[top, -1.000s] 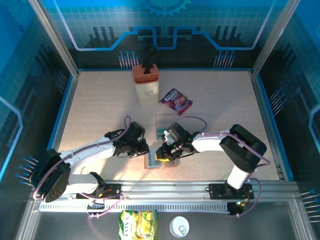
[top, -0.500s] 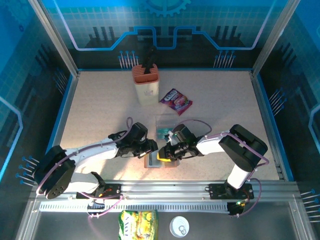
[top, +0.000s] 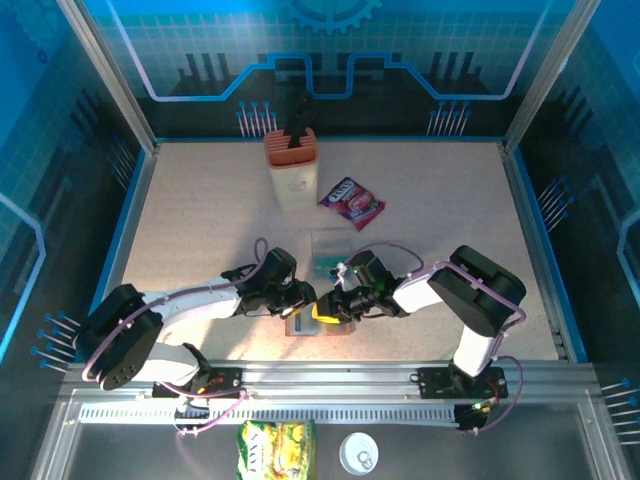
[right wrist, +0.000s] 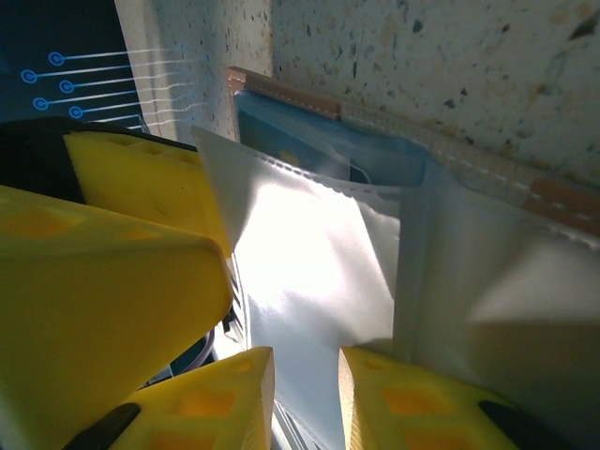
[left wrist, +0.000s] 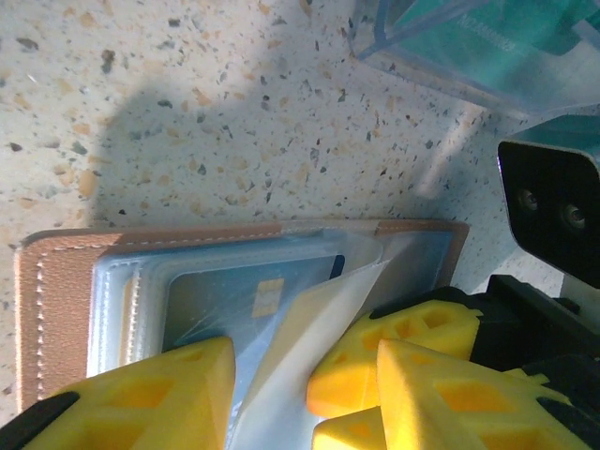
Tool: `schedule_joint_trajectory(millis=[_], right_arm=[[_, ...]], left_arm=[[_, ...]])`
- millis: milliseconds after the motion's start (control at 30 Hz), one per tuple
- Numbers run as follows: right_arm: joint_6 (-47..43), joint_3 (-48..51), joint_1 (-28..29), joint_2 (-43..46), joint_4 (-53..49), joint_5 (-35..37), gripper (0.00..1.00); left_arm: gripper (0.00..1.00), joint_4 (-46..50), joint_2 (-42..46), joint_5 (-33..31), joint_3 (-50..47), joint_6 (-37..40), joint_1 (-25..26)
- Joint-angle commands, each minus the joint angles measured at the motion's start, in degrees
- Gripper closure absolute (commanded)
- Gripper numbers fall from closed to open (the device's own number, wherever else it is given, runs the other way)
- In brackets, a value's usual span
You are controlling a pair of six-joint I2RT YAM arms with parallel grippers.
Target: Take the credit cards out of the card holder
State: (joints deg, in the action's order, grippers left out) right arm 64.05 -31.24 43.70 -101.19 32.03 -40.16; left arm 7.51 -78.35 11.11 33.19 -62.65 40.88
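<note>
card holder [left wrist: 56, 319] open flat on counter [left wrist: 187, 112], beneath both hands, long axis crosswise to left hand [left wrist: 300, 375] | left hand: jaws apart | right hand [right wrist: 305, 380]: jaws part open at clear sleeve [right wrist: 309, 272]

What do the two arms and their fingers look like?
The left arm and right arm have white links and black joints. A lilac cable loops along each. The fingers are blocky yellow with recessed cells.
</note>
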Motion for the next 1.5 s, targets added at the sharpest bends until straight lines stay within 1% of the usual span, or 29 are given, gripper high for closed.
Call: schedule_joint_trajectory(millis=[0, 133, 200, 300, 400, 500, 567, 667, 767, 867, 933, 1000, 1167, 1300, 1467], right_arm=[[0.7, 0.7, -0.1, -1.5, 2.1, -0.3, 0.75], [0.8, 1.0, -0.2, -1.4, 2.2, -0.3, 0.75], [1.3, 1.3, -0.2, -1.3, 2.9, -0.1, 0.75], [2.2, 2.0, -0.2, -0.3, 5.0, -0.1, 0.75], [2.4, 2.1, -0.1, 1.9, 5.8, 0.0, 0.75], [2.1, 2.3, -0.2, 5.5, 3.7, 1.0, 0.75], [0.8, 2.4, -0.2, 8.8, -0.4, 2.7, 0.74], [-2.8, 1.2, -0.2, 14.5, -11.5, 5.9, 0.74], [-9.1, -1.9, -0.3, 20.5, -28.0, 10.9, 0.73], [-15.6, -6.0, -0.5, 25.7, -44.1, 17.1, 0.72], [-18.2, -7.4, -0.9, 28.2, -50.6, 20.0, 0.71], [-19.3, -7.6, -1.8, 30.6, -53.8, 21.3, 0.70], [-19.1, -6.1, -3.7, 36.1, -57.4, 22.4, 0.70], [-18.7, -4.7, -4.9, 40.9, -59.8, 24.1, 0.69], [-18.3, -4.4, -5.6, 46.6, -65.3, 25.7, 0.68]], left_arm=[[0.57, -1.0, -1.1, 2.5, -1.0, -0.8, 0.3], [0.58, 0.7, -0.6, 2.4, -0.5, 0.0, 0.3], [0.62, 0.5, 0.2, 2.3, -1.1, -0.1, 0.2], [0.65, 0.1, 1.3, 2.6, -1.4, -0.6, 0.2], [0.71, 0.4, 2.0, 3.5, -0.7, -0.4, 0.2], [0.72, 1.7, 2.4, 4.7, 1.1, 0.3, 0.2], [0.72, 2.8, 2.6, 5.4, 2.4, 0.9, 0.2], [0.72, 3.6, 2.5, 6.5, 4.2, 1.5, 0.3], [0.71, 4.2, 1.1, 7.7, 6.6, 2.0, 0.5], [0.68, 3.7, -1.4, 8.9, 8.9, 2.5, 1.2], [0.67, 2.7, -3.3, 9.7, 10.4, 2.6, 1.7], [0.67, 1.7, -5.8, 10.5, 12.1, 2.7, 2.4], [0.66, 1.4, -11.7, 11.7, 17.4, 3.6, 4.2], [0.60, 0.0, -15.2, 11.5, 19.5, 3.7, 5.3], [0.58, -2.3, -20.9, 12.9, 23.2, 3.7, 5.5]])
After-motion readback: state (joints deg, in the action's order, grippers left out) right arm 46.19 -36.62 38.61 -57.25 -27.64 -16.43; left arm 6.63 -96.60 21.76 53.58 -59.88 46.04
